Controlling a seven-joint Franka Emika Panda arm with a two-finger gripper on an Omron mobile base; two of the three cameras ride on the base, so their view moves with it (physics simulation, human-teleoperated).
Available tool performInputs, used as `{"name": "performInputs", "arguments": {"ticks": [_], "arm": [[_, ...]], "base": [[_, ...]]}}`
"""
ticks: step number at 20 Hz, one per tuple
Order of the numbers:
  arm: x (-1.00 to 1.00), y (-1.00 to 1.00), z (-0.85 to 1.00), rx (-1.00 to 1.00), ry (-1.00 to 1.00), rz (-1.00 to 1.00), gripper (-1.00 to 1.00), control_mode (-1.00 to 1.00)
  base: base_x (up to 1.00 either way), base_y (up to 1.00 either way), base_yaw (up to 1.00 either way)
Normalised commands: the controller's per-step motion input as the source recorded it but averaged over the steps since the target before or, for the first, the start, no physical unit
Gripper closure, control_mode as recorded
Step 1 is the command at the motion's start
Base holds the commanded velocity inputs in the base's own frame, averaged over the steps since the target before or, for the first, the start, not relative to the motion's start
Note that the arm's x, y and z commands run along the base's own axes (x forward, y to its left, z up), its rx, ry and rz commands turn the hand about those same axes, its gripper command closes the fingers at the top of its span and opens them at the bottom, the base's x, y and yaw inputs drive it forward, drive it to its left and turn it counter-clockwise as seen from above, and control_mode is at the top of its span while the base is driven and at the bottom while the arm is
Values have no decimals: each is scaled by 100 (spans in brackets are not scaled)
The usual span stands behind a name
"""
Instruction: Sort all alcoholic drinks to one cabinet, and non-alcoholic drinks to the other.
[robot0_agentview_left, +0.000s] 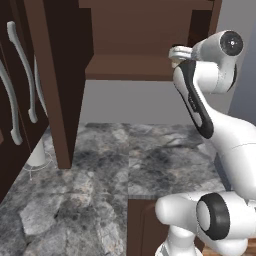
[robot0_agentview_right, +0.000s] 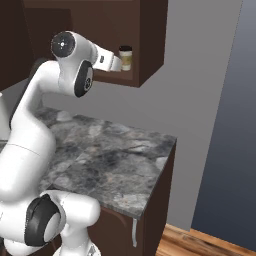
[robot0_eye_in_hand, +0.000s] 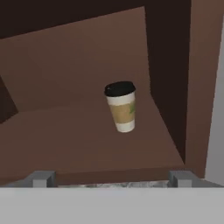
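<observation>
One coffee cup (robot0_eye_in_hand: 121, 107) stands inside cabinet (robot0_eye_in_hand: 78, 65).

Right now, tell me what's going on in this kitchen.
The white arm is reaching up into the open wall cabinet above the stone counter. A tan coffee cup with a black lid stands upright on the cabinet shelf, near its right wall. The gripper is open, with its fingertips apart and short of the cup, not touching it. Off to the left, a pale bottle stands on the counter beside the cabinet's open door.
</observation>
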Motion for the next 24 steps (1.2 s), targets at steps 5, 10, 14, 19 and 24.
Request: {"name": "performInputs", "arguments": {"ticks": [5,10,14,19,24], "arm": [[-23,9,-7,0,16,15,-100,-100],[-22,5,-1,0,4,10,-100,-100],[-40,0,0,0,0,6,-100,-100],[-42,6,-14,0,-1,3,-100,-100],[-40,10,-15,0,-8,0,-100,-100]], "base": [[0,0,0],[0,0,0],[0,0,0],[0,0,0],[0,0,0]]}}
